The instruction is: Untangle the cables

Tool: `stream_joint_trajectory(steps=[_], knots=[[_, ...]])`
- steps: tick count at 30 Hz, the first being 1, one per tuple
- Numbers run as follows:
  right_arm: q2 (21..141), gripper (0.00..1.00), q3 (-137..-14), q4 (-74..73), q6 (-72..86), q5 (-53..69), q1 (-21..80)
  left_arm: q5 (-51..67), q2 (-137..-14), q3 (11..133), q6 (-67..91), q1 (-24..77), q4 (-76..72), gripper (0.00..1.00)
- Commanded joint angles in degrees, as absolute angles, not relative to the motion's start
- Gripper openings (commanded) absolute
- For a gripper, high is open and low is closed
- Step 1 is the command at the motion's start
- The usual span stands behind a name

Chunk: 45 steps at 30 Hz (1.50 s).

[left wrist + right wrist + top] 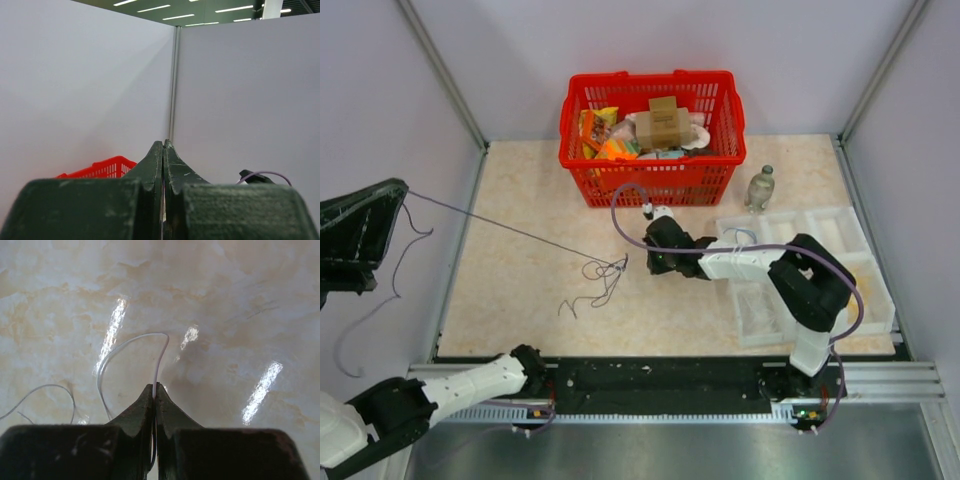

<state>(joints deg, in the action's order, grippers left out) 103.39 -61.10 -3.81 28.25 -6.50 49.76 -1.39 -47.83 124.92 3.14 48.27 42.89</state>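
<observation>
Several cables lie in a loose tangle point(605, 270) on the beige table, left of centre. A dark purple cable point(510, 228) runs taut from the tangle up to my left gripper point(402, 188). That gripper is raised beyond the table's left edge and shut on it, with the loose end hanging below. In the left wrist view the left gripper point(163, 144) is pressed shut against a wall background, and the cable does not show. My right gripper point(653, 262) is low, just right of the tangle. The right gripper point(154, 386) is shut on a purple cable point(161, 347) that arches forward over the table.
A red basket point(650, 80) of packets and a box stands at the back centre, its corner point(100, 169) also in the left wrist view. A small bottle point(760, 188) stands to its right. Clear plastic trays point(850, 225) fill the right side, under the right arm.
</observation>
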Motion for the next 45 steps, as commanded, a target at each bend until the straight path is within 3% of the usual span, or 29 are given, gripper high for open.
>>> stream_joint_trajectory(steps=[1,11,17,21,23,29,36,37,38,40,43,45], knots=[[105.55,0.00,-59.24,-1.50,27.16,-14.23,49.31,-3.52,-53.96,132.61,1.23,48.25,35.34,0.00],[104.78,0.00,-53.80,-0.44,31.64,-24.43,47.73,-2.46,-54.05,135.88,-0.27,48.16,23.38,0.00],[96.51,0.00,-48.96,2.20,29.10,-22.77,47.55,-9.20,-52.30,126.58,-0.26,48.16,28.20,0.00],[84.59,0.00,-46.76,1.76,28.91,-17.77,47.64,-21.86,-48.53,111.58,2.46,48.16,32.25,0.00],[76.85,0.00,-47.10,0.45,28.57,-14.61,47.81,-28.44,-45.37,97.29,4.99,48.16,34.09,0.00],[67.32,0.00,-56.41,-7.81,26.90,-7.84,47.55,-26.12,-41.48,62.09,19.75,48.16,30.51,0.00],[68.55,0.00,-62.92,-12.39,28.82,-1.76,47.46,-27.24,-44.47,50.10,29.88,48.16,30.32,0.00],[68.55,0.00,-63.19,-12.39,29.35,-0.97,47.37,-27.51,-44.56,50.10,29.80,48.16,30.67,0.10],[68.55,0.00,-63.19,-12.39,29.62,-0.62,47.46,-28.03,-44.65,50.27,29.62,48.16,31.20,0.28],[69.17,0.00,-63.72,-12.65,29.71,-0.35,47.37,-27.95,-44.21,50.62,28.92,48.16,31.90,0.53],[71.53,0.00,-65.91,-14.40,29.53,3.06,47.37,-23.93,-43.25,51.59,27.86,48.16,32.69,0.68],[73.64,0.00,-67.85,-15.99,29.62,5.09,47.37,-17.01,-42.54,52.21,25.67,48.16,31.82,0.68]])
